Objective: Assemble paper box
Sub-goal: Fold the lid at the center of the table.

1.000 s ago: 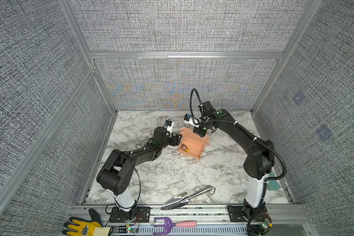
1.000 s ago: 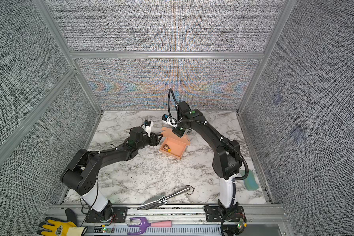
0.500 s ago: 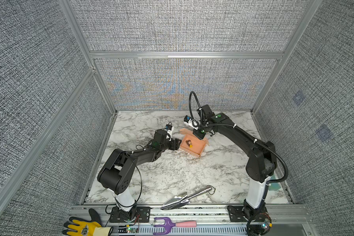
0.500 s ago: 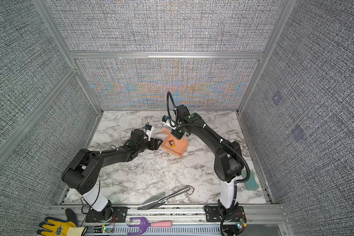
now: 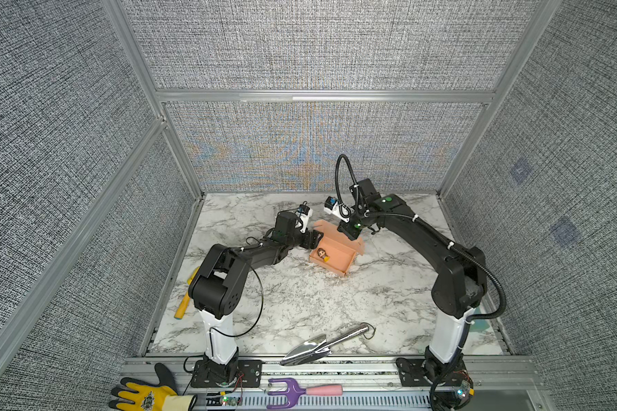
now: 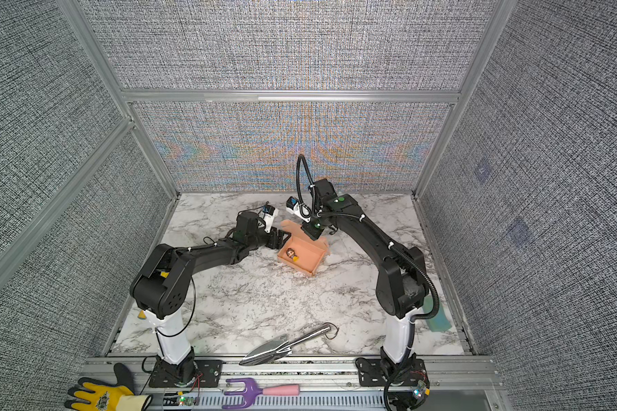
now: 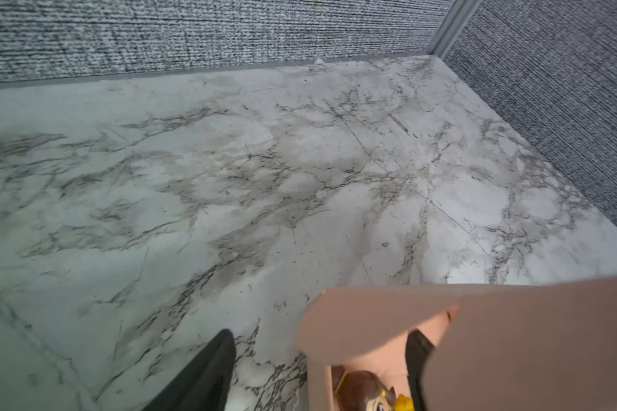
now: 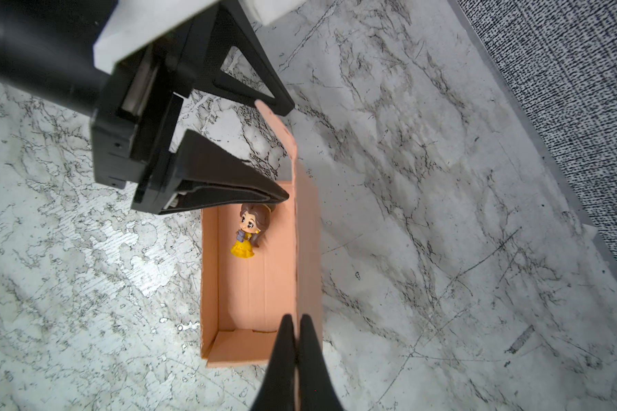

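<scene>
The paper box (image 5: pixel 337 257) (image 6: pixel 309 261) is a salmon-pink open tray lying on the marble table, with its lid panel (image 8: pixel 305 249) standing upright along one long side. A small doll (image 8: pixel 247 231) in a yellow dress lies inside. My right gripper (image 8: pixel 297 322) (image 5: pixel 349 233) is shut on the upright lid near one end of the box. My left gripper (image 8: pixel 284 151) (image 7: pixel 321 341) (image 6: pixel 282 239) stands open at the other end. One of its fingers (image 8: pixel 228 194) reaches over the box's end by the doll's head. The other finger (image 8: pixel 260 89) is outside, and the lid's end flap (image 7: pixel 353 320) lies between them.
A metal trowel (image 5: pixel 325 343) lies near the table's front edge. A purple fork with a pink handle (image 5: pixel 300 391) and a yellow glove (image 5: pixel 143 398) rest on the front rail. A yellow-orange tool (image 5: pixel 186 299) lies by the left wall. Fabric walls close three sides.
The box has stayed in about the same place. My left gripper has moved in to the box's end and opened wider. The right gripper stays shut on the lid.
</scene>
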`<state>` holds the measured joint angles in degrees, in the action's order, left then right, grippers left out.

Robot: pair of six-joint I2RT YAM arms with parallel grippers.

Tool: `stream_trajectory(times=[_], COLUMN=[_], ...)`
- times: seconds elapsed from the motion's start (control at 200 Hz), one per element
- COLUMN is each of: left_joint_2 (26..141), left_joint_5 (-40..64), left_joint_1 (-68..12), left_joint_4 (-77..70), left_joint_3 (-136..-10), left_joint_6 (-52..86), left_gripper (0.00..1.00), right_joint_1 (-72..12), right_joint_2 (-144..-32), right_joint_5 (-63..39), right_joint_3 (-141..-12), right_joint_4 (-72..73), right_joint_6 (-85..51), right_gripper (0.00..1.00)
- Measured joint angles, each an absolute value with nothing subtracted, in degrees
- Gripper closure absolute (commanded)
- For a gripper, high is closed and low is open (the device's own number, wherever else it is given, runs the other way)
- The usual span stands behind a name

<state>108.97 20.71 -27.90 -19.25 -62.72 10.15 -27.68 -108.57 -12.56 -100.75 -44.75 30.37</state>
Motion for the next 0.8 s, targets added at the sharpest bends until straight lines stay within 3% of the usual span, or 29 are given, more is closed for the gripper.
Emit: stream_trajectory(times=[0.37, 0.8], left_joint_2=[107.6, 107.2], left_joint_5=[31.5, 34.9], left_joint_1=[-27.7, -27.7], left_joint_4=[-24.9, -29.1], left_joint_3=[-59.2, -54.3], left_joint_6=[10.6, 14.2], left_gripper=[0.38, 0.43], right_joint_1=[-26.9, -30.9], right_joint_2=[-108.6, -108.4], right_joint_5=[-12.3, -9.4], right_joint_3=[-101.2, -99.2], right_joint_4=[-44.3, -42.9], right_joint_6=[26.6, 23.9], right_gripper=[1.0, 1.0])
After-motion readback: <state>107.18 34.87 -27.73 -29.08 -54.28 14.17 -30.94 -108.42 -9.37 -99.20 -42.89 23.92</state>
